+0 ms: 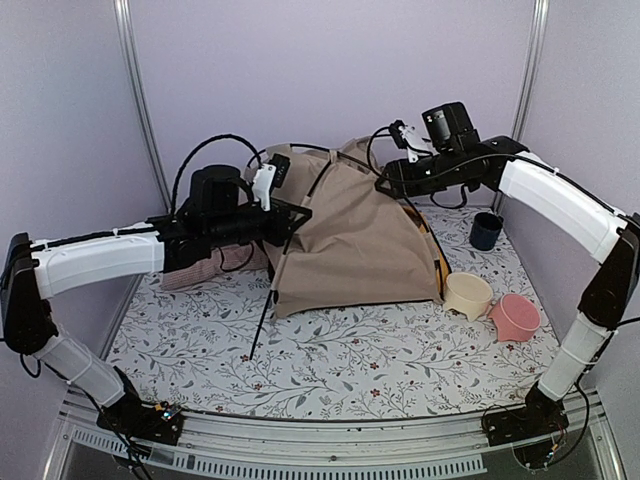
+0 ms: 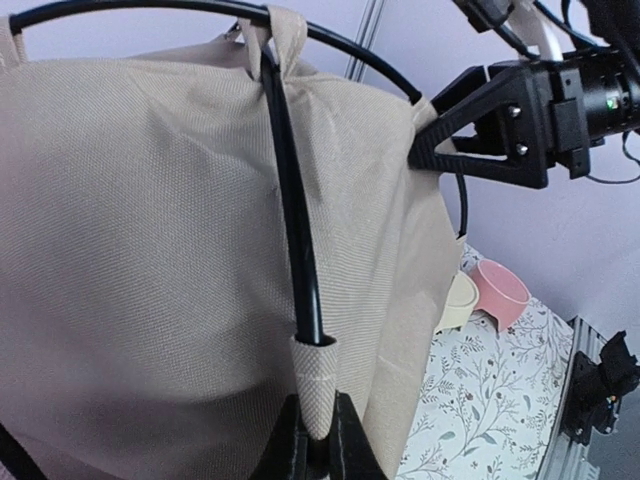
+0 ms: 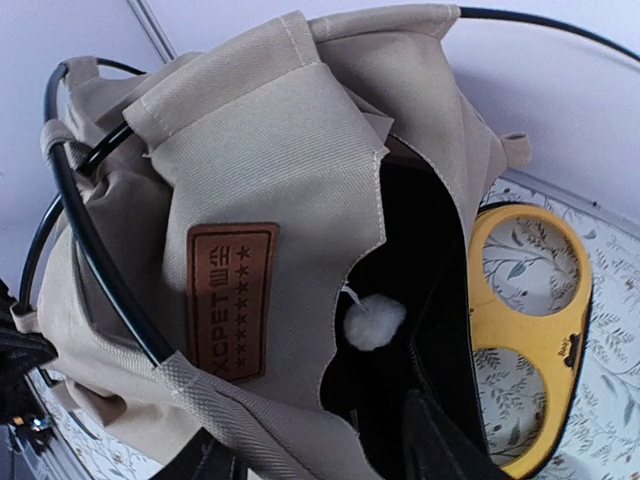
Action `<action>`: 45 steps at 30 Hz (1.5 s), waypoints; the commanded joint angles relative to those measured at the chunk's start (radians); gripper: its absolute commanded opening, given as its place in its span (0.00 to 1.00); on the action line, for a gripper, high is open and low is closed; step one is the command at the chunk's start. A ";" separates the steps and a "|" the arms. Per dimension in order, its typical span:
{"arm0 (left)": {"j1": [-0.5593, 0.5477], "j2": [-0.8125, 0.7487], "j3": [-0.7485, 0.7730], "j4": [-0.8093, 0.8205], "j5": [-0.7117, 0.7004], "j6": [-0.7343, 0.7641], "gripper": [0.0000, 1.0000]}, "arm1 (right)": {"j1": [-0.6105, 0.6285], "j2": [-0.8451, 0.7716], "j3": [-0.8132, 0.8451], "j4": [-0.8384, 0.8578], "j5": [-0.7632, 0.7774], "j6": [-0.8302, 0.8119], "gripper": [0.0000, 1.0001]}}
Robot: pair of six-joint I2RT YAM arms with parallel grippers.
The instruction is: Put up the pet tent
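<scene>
The pet tent stands half-raised at the middle of the table, tan fabric with thin black poles crossing over it. My left gripper is shut on a small woven fabric sleeve of the tent that one pole runs through. At the tent's top, on its right side, my right gripper has its jaws apart, with a fold of tent fabric lying between the fingers. In the right wrist view I see the brown label, the black lining and a white pom-pom. One pole end hangs loose down to the table.
A pink checked cushion lies under my left arm. A yellow bowl stand lies right of the tent. A cream bowl, a pink bowl and a dark blue cup are at the right.
</scene>
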 commanded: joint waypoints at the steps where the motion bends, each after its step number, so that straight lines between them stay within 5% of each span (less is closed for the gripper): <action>1: -0.029 0.022 0.059 -0.030 -0.010 -0.050 0.00 | -0.036 -0.171 -0.063 0.167 0.065 0.057 0.61; 10: -0.041 0.103 0.202 -0.099 -0.035 -0.113 0.00 | -0.003 -0.441 -0.283 0.253 -0.031 0.078 0.87; 17: -0.046 0.141 0.284 -0.129 -0.029 -0.156 0.00 | 0.101 -0.535 -0.444 0.331 -0.167 0.134 0.87; 30: -0.054 0.198 0.366 -0.125 0.005 -0.242 0.00 | 0.383 -0.417 -0.815 0.789 -0.257 0.407 0.73; 45: -0.061 0.254 0.457 -0.130 0.040 -0.258 0.00 | 0.433 -0.156 -0.815 0.991 -0.224 0.495 0.48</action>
